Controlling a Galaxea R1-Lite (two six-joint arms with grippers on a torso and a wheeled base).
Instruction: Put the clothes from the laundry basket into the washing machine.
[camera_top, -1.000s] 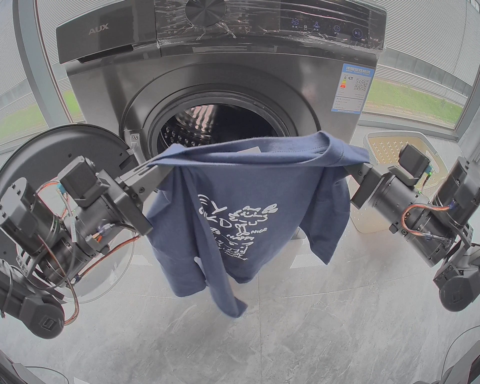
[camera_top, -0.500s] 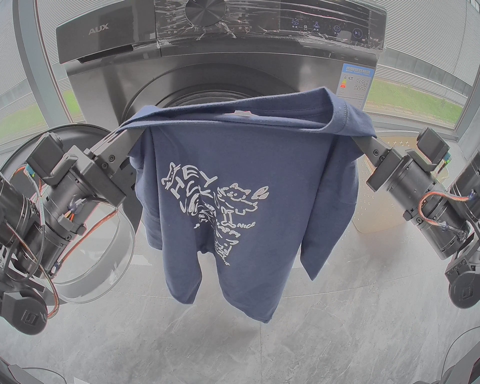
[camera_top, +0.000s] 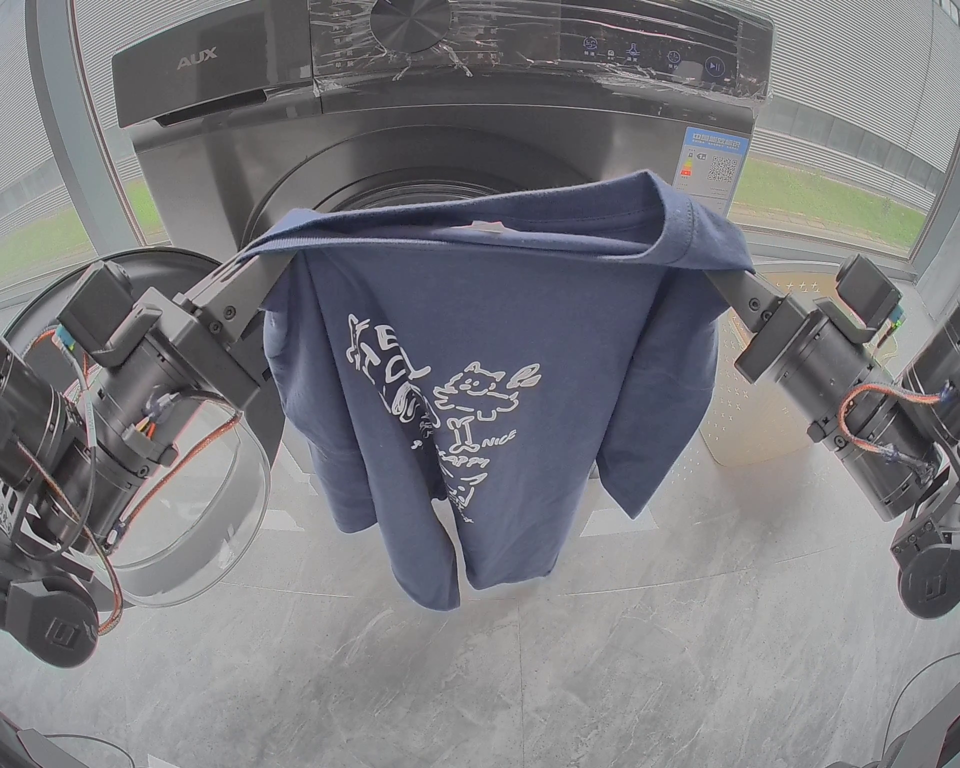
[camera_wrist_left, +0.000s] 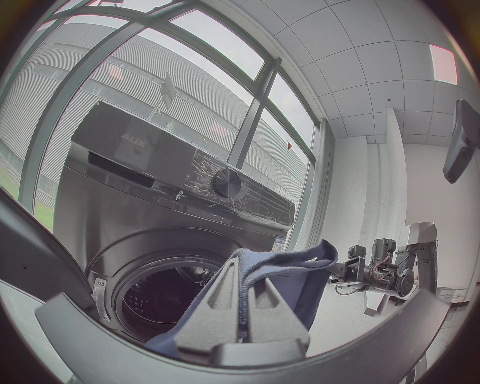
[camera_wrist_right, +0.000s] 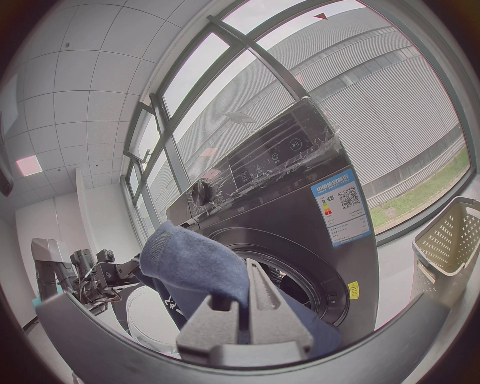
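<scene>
1. Two-gripper hold on one navy T-shirt (camera_top: 500, 380), stretched wide in front of the washing machine (camera_top: 440, 110).
2. At the robot's left: left gripper (camera_top: 262, 268) pressed together on the shirt's upper edge, cloth pinched between both fingers.
3. At the robot's right: right gripper (camera_top: 722, 283) likewise pinching the opposite upper corner, fabric draped over its fingers.
4. Hanging free above the grey floor (camera_top: 600, 680), white print toward the head camera, covering most of the round drum opening.
5. Swung open at the machine's left, behind the left arm: the round door (camera_top: 215, 540).
6. On the floor to the right of the machine, behind the right arm: the beige laundry basket (camera_top: 740, 430).
</scene>
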